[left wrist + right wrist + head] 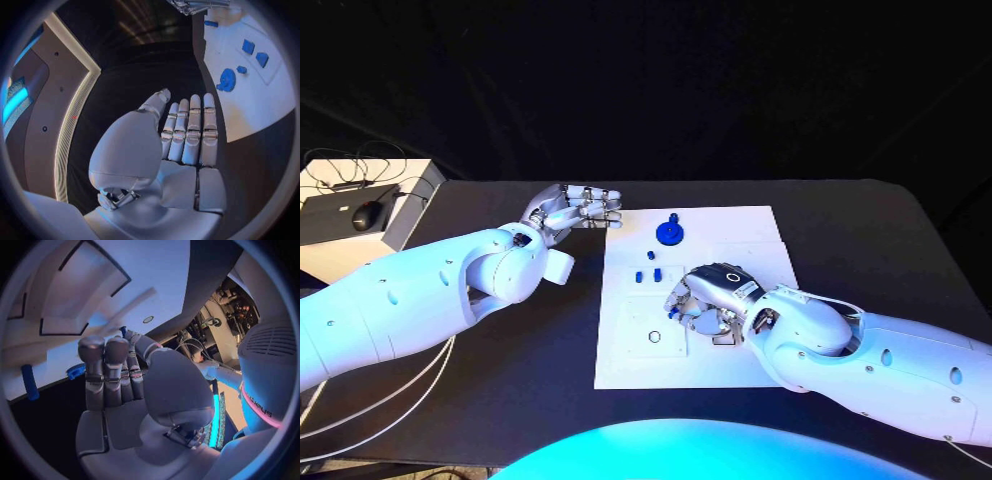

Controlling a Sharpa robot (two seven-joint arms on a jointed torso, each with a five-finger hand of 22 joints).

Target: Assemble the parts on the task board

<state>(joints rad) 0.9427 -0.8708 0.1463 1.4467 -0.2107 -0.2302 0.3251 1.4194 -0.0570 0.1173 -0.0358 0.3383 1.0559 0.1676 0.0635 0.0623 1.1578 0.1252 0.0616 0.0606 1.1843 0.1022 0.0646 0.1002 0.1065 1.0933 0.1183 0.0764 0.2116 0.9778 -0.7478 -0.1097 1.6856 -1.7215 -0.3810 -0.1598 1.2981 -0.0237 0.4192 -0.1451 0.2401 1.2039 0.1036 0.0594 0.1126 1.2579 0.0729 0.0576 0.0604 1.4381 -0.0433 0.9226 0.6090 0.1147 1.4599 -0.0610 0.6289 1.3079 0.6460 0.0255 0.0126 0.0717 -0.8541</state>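
Black table (pixel 877 230) and black backdrop fill most of the head view, with the white task board (pixel 733 225) lying in the middle of the frame. Near its upper edge sits a round blue part (pixel 672 233), and just below it, toward the board's left side, stand two small blue pegs (pixel 648 275) (close together, apart from the round one). The left hand (pixel 577 208) hovers at upper left of centre, just off the board's top-left corner, fingers straight and held side by side, holding nothing. The right hand (pixel 708 300) is above the board at centre, fingers curled under toward the surface; I cannot tell whether it holds anything. At the far left edge a white box (pixel 404 215) carries a black mouse (pixel 368 214).
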